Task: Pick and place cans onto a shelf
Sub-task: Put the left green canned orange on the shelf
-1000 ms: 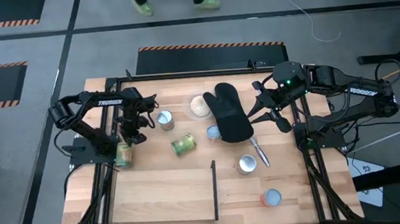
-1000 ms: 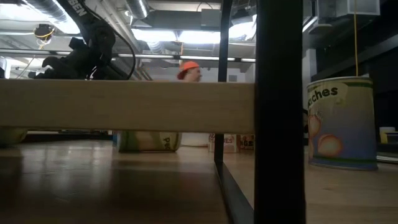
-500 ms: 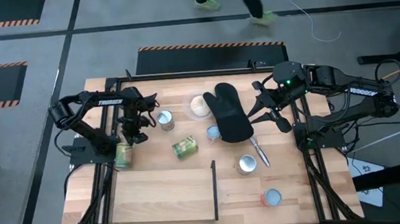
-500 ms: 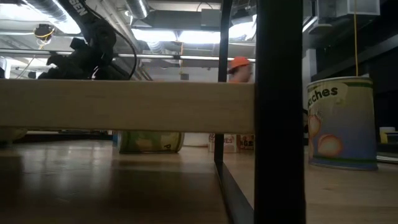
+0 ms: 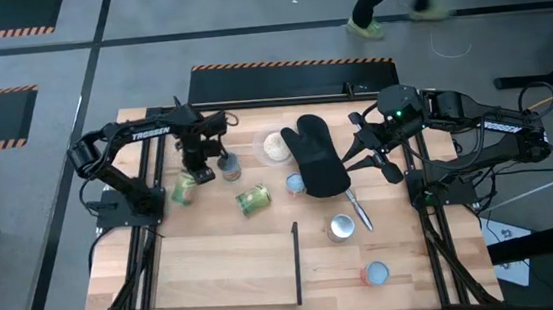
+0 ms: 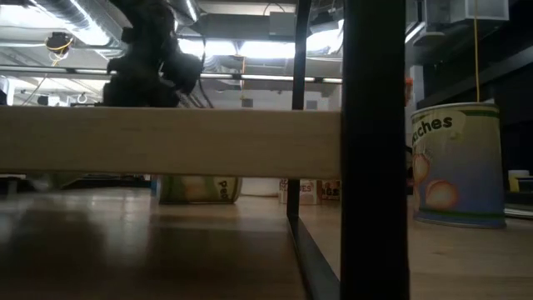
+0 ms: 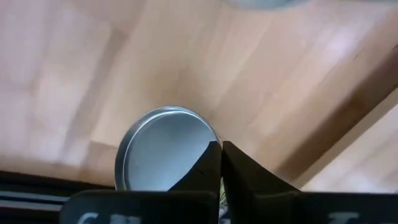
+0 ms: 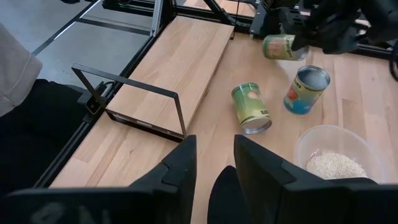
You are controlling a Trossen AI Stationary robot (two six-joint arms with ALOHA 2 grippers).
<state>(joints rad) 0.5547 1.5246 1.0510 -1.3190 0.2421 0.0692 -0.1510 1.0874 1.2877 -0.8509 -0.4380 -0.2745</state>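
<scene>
My left gripper [image 5: 192, 177] is shut on a green-labelled can [image 5: 181, 191] and holds it above the table's far left part. The can also shows in the right wrist view [image 8: 278, 47]. An upright blue-labelled can [image 5: 227, 165] stands just right of it. A green can [image 5: 253, 200] lies on its side nearby. More cans stand at mid table [image 5: 295, 183], [image 5: 340, 228] and near the front [image 5: 374, 273]. The light-wood shelf [image 5: 221, 270] with its black strip [image 5: 297, 264] lies front left. My right gripper [image 5: 373, 167] is open and empty beside the black oven mitt [image 5: 317, 161]. My left gripper has its two fingers [image 7: 239, 171] almost together at the edge of the can's silvery end [image 7: 186, 143], coming from above. The can is lifted clear of the table and hangs tilted, nearly on its side, below the gripper [image 8: 298, 38].
A clear bowl of beige grains [image 5: 276, 147] stands next to the mitt. A silvery utensil [image 5: 358, 208] lies right of the middle. In the low view the shelf plank [image 6: 166, 142] and its black post [image 6: 375, 150] fill the front, with a peach can [image 6: 456, 167] at right.
My left gripper has risen and gone toward the table's far edge and a little right, taking the green can with it from the table's left edge. The can is now lifted clear and tilted. A person beyond the far edge has walked to the right.
</scene>
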